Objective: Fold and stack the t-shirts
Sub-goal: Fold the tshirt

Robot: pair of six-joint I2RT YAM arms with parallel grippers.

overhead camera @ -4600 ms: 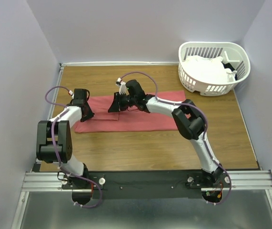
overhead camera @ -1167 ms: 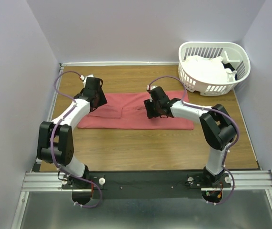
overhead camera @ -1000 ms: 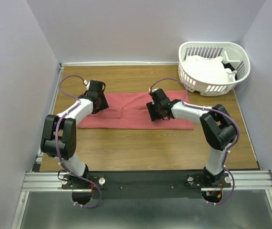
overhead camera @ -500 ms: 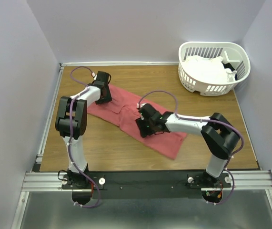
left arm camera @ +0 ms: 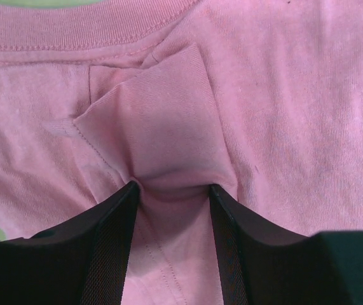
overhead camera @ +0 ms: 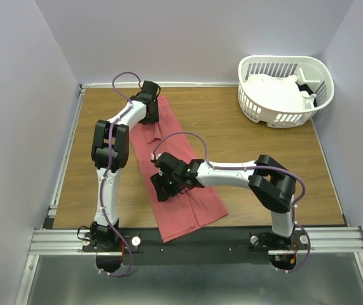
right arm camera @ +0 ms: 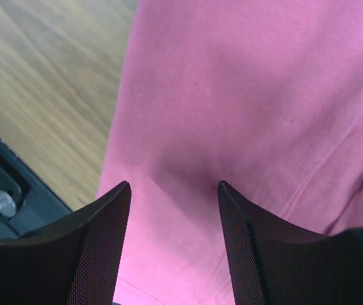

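Top external, entry one.

**K:** Where is the dusty coral-red cotton t-shirt (overhead camera: 197, 213), taking the white slatted plastic laundry basket (overhead camera: 276, 118) as reference?

**M:** Well left of the basket. It is laid out as one long strip on the brown wooden table (overhead camera: 264, 184). The strip's far end is about level with the basket, and its near end reaches the black base rail (overhead camera: 232, 244).

**K:** Left gripper (left arm camera: 171, 190)?

**M:** At the strip's far end, well left of the basket. In the left wrist view the jaws are parted around a raised ridge of the red cloth, just below a ribbed band.

**K:** Right gripper (overhead camera: 167, 185)?

**M:** On the middle of the strip, left of the basket and much nearer the rail. In the right wrist view the black fingers (right arm camera: 108, 241) stand apart with their tips down on the cloth and a shaded dip between them. No cloth is pinched.

**K:** Anything in the way?

**M:** The white right arm (overhead camera: 232, 171) lies across the table from the basket's side and covers part of the strip's edge. The left arm (overhead camera: 127, 117) runs beside the strip's left edge. White t-shirts (overhead camera: 271, 92) are heaped inside the basket, with a dark item beside them that is too small to identify.
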